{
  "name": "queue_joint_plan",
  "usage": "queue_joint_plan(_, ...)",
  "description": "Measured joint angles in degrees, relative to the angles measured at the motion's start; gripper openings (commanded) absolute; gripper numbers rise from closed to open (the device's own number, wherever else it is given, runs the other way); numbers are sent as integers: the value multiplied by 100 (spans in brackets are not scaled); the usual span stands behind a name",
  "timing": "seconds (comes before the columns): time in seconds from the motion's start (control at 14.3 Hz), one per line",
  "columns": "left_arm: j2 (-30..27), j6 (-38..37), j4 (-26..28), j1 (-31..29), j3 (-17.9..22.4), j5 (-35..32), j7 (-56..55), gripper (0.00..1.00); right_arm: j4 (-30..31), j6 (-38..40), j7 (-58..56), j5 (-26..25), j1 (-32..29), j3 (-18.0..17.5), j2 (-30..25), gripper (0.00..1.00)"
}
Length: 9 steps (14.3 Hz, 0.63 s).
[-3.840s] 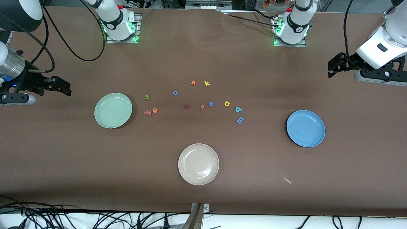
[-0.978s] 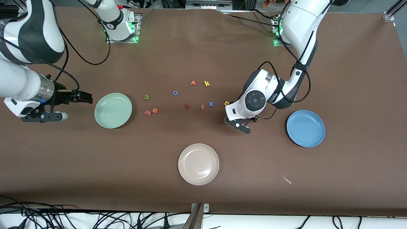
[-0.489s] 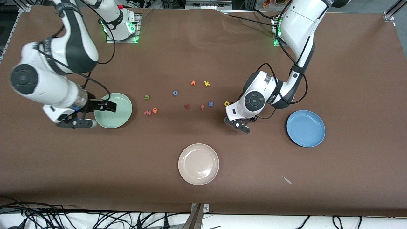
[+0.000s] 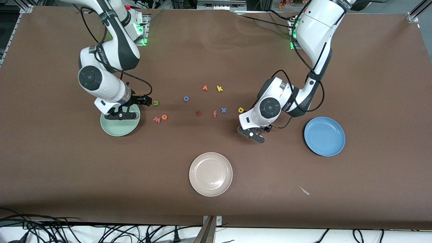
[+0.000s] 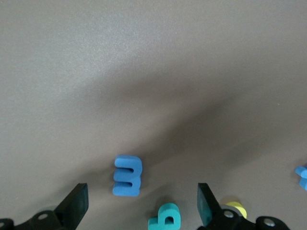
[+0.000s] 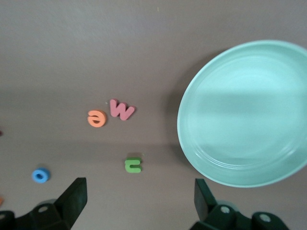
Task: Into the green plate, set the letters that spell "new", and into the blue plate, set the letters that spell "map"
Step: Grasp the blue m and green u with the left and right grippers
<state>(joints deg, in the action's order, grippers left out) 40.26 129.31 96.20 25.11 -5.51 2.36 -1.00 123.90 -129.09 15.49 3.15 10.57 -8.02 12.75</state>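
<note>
L tool [image 5: 139, 208] released, low over small blue foam m [image 5: 127, 175] on brown counter [image 4: 371, 189], teal foam a [image 5: 164, 219] beside it. R tool [image 6: 139, 203] released, over counter betw round mint-green plate [image 6: 249, 115] & olive-green foam n [image 6: 133, 165].

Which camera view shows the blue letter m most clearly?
The left wrist view: the blue m lies unobstructed on the table between the open left gripper fingers. In the front view that arm hides it. The right wrist view does not show it.

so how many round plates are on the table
3. The round pale mint-green plate lies toward the right arm's end, partly under the right gripper. The round sky-blue plate lies toward the left arm's end. The round beige plate is nearest the front camera.
</note>
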Motion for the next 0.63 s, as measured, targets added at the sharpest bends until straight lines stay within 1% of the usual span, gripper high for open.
queue_joint_plan(0.07,40,36,1,0,0,0,0,84,177,-141,0,0,-2,0,18,99)
queue_joint_plan(0.21,99,71,2,0,0,0,3,42,315,-258,0,0,-2,0,68,99)
queue_joint_plan(0.28,118,84,1,0,0,0,4,30,318,-282,0,0,-2,0,89,99)
queue_joint_plan(0.42,130,89,0,-1,3,-2,5,15,319,-369,14,0,-4,-81,127,99)
queue_joint_plan(0.49,128,89,-3,-1,13,-36,14,12,331,-462,128,3,-2,-171,160,99)
queue_joint_plan(0.56,128,89,-3,-1,24,-139,21,7,368,-595,302,3,3,-250,204,99)
queue_joint_plan(0.63,124,88,-7,0,15,-221,24,4,435,-785,427,3,8,-322,259,99)
